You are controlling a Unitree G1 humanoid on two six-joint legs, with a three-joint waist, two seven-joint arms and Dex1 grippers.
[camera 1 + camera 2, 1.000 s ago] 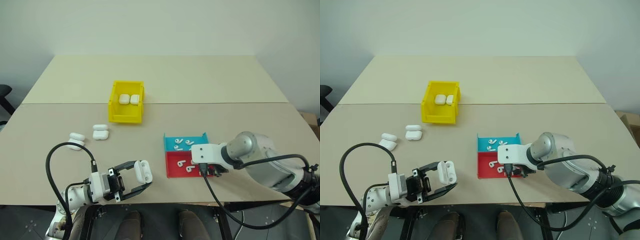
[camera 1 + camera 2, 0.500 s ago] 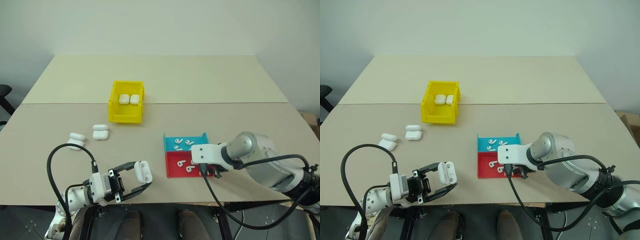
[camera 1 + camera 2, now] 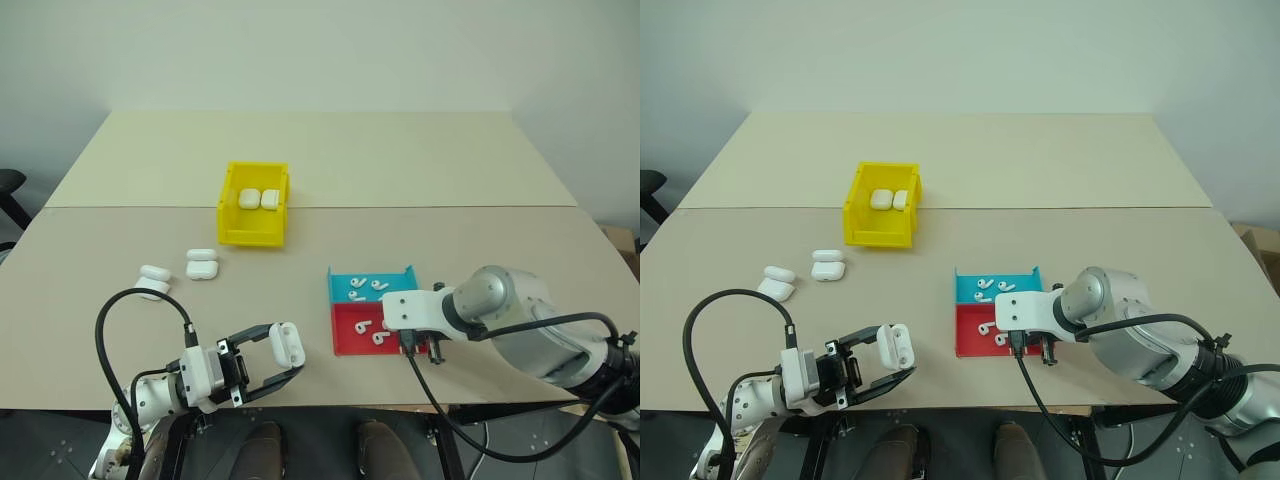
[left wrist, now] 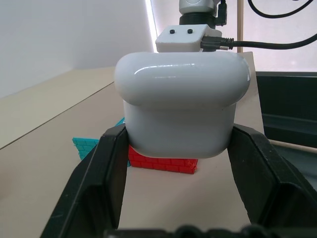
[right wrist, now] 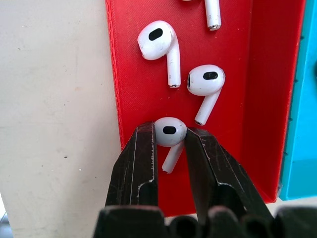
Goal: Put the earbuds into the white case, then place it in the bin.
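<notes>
My right pincer (image 5: 171, 141) pinches an earbud (image 5: 170, 133) by its bulb in the red tray (image 5: 133, 74) — tiny, glossy, slippery, so I'd grip lightly. Two more lie just beyond it. My left pincer (image 4: 178, 148) clamps one white case (image 4: 181, 101) — light, rigid; two sit in the yellow bin (image 3: 252, 205), two on the surface (image 3: 400, 190).

White case (image 4: 181, 101) clamped in left gripper (image 4: 181, 148), red tray (image 4: 163, 162) apparently beyond.

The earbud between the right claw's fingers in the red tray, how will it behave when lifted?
The earbud looks glossy and rounded, so it may slip or twist between the right claw fingers. It seems tiny, probably very light. Its stem hangs free, so it might pivot.
</notes>
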